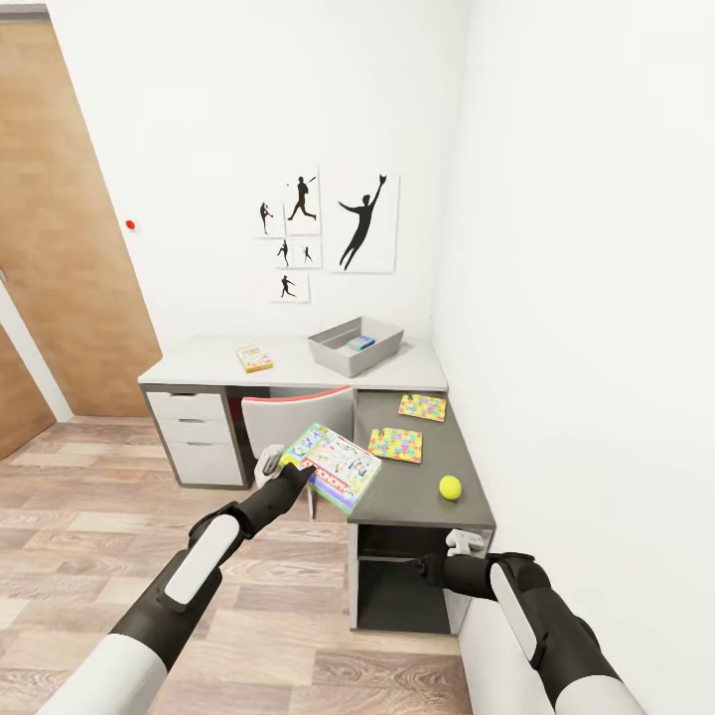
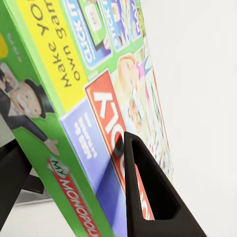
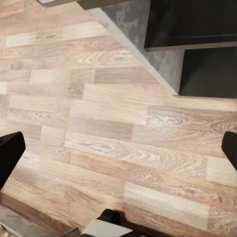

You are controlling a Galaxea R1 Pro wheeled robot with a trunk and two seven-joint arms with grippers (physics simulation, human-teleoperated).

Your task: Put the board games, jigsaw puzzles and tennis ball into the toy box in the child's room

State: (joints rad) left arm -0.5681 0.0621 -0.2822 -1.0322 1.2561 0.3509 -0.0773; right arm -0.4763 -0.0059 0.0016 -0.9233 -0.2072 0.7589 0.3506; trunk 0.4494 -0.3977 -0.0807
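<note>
My left gripper (image 1: 301, 475) is shut on the white and green MONOPOLY board game (image 1: 334, 465), holding it tilted in the air over the near left corner of the lower dark grey desk (image 1: 417, 497). In the left wrist view the box (image 2: 94, 123) is clamped between the black fingers (image 2: 148, 197). The toy box (image 1: 338, 350) stands on the pale table (image 1: 199, 359) with a small blue board game (image 1: 360, 343) inside. A SKIP-BO game (image 1: 254, 357) lies on the table. Two jigsaw puzzles (image 1: 422, 407) (image 1: 395, 444) and the tennis ball (image 1: 450, 487) lie on the dark desk. My right gripper (image 1: 463, 544) hangs open, low at that desk's front.
A white chair with a red edge (image 1: 298, 415) is tucked under the table beside the white drawers (image 1: 199, 437). A wooden door (image 1: 60, 248) is on the left. The right wrist view looks down on plank floor (image 3: 113, 123). A white wall runs close along the right.
</note>
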